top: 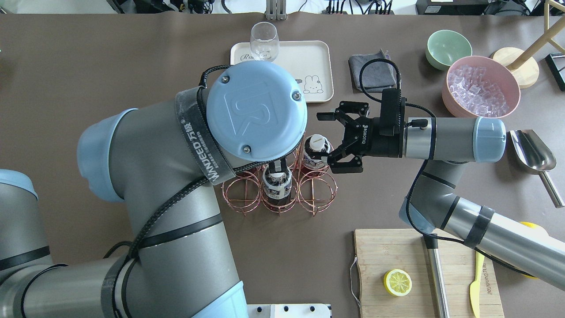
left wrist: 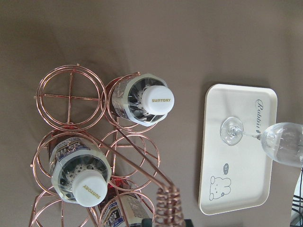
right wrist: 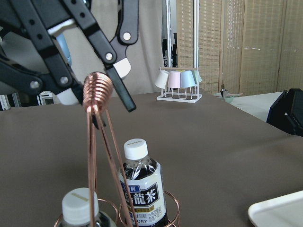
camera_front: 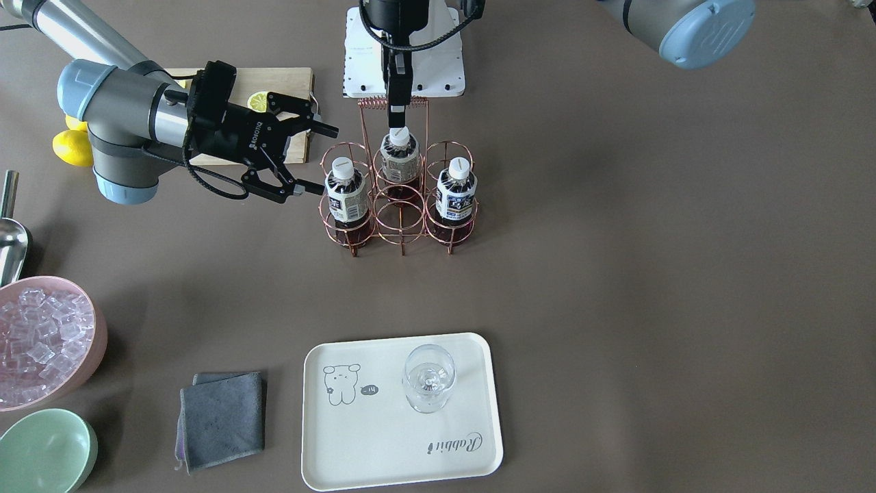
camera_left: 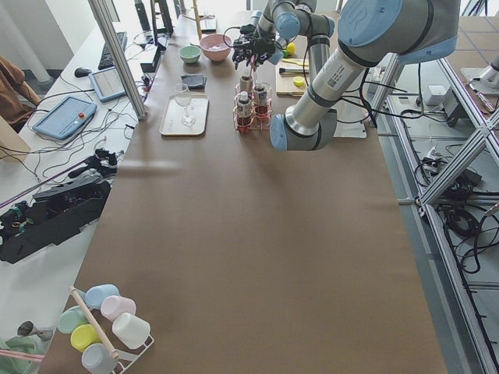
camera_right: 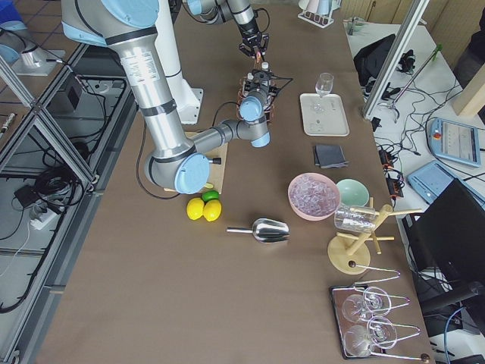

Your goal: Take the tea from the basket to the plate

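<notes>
Left gripper (camera_front: 398,123) hangs over the middle tea (camera_front: 399,156) in the basket (camera_front: 376,104), fingers closed on its cap; right gripper (camera_front: 324,157) wide open alongside.

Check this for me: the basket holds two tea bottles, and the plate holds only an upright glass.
The count is wrong. The basket holds three tea bottles, not two, as the exterior front-facing view shows. The rest stands: the plate holds only an upright glass.
</notes>
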